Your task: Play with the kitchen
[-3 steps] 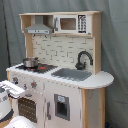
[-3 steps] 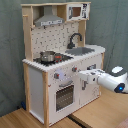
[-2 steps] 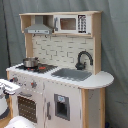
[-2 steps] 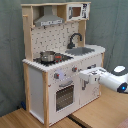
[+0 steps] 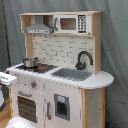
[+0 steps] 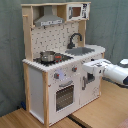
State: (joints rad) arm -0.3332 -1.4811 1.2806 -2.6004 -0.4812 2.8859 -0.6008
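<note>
Grey curtain (image 5: pixel 115 60) behind, wooden table (image 6: pixel 30 120) below. Between them, the kitchen (image 5: pixel 60 75): white and light wood, black faucet (image 5: pixel 83 58), grey sink (image 6: pixel 82 50), small pot (image 6: pixel 48 56) on stovetop. Gripper (image 6: pixel 95 70) near its front; fingers impossible to tell.

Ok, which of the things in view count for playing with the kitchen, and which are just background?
Part of the job:
- kitchen
- small pot on the stovetop
- black faucet by the grey sink
- oven door
- microwave up top
- the robot's hand, in front of the cabinet

Just background:
- grey curtain
- wooden table under the kitchen
</note>
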